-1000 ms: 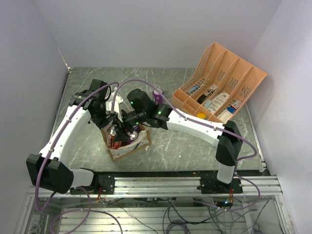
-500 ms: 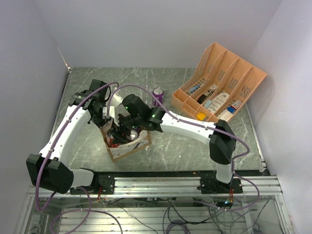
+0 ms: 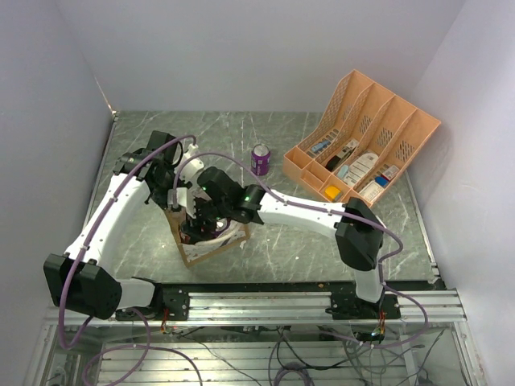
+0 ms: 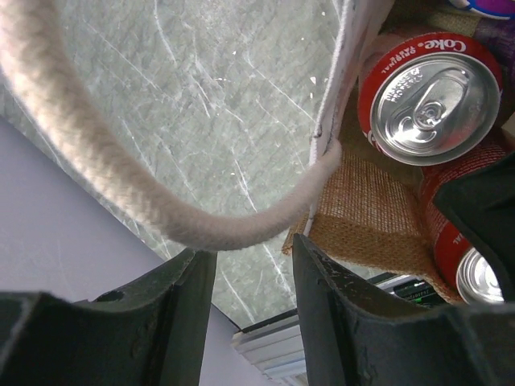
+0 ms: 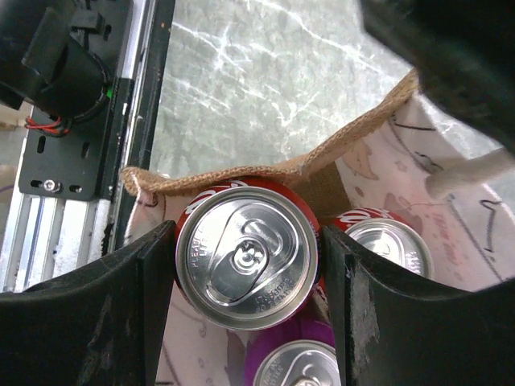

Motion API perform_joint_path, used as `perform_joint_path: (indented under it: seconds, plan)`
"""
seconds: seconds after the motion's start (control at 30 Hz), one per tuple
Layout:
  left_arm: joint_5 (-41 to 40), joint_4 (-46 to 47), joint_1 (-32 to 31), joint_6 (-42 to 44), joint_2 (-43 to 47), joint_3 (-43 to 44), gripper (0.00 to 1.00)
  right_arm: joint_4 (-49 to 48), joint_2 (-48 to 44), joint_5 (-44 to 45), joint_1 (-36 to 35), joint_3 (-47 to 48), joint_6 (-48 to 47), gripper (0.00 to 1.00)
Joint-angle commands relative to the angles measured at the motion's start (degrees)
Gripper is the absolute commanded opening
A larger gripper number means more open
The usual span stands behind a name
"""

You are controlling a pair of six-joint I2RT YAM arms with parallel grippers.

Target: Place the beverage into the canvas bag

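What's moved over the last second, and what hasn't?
The right gripper with its Coke can lowered into the canvas bag, still clamped. The left gripper at the rope handle, the bag and the purple can on the table stayed put.

Gap of your right gripper (image 5: 246, 241): filled by the red can (image 5: 245, 265).
Beyond one finger: a second can (image 5: 380, 241), nearly touching, so you cannot pass.
Beside the held can: purple can (image 5: 294, 366), close.
Tips of your left gripper (image 4: 253, 265): rope handle (image 4: 121, 193) crosses your gap, with the canvas bag (image 4: 362, 201) rim just to the right.

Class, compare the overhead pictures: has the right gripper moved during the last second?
Yes. The right gripper has moved down into the canvas bag.
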State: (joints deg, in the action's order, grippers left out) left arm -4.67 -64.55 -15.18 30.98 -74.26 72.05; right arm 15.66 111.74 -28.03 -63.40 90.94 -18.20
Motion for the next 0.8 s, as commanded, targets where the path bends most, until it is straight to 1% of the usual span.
perform_joint_path:
  seconds: [0.0,0.37,0.63,0.7,0.77]
  plan:
    - [1.28,0.48,0.77,-1.10,0.03,0.07,0.53,-3.00,1.84,-1.28,-0.61,1.12,0.05,0.00]
    - [1.18,1.11,0.77,-0.57,1.35,-1.19,0.53,-0.30,5.92,-2.29,-1.27,2.34,-1.87,0.12]
    - [0.62,1.22,0.85,-0.91,1.57,-0.28,0.53,-1.59,4.84,-1.97,-1.66,-0.61,-3.13,0.22]
    - [0.26,1.30,0.92,-0.92,1.65,-0.17,0.53,-2.17,4.32,-1.94,-1.73,-1.39,-3.20,0.26]
    - [-0.08,1.36,0.98,-0.79,1.66,-0.07,0.53,-2.45,4.29,-2.13,-1.69,-1.98,-3.35,0.34]
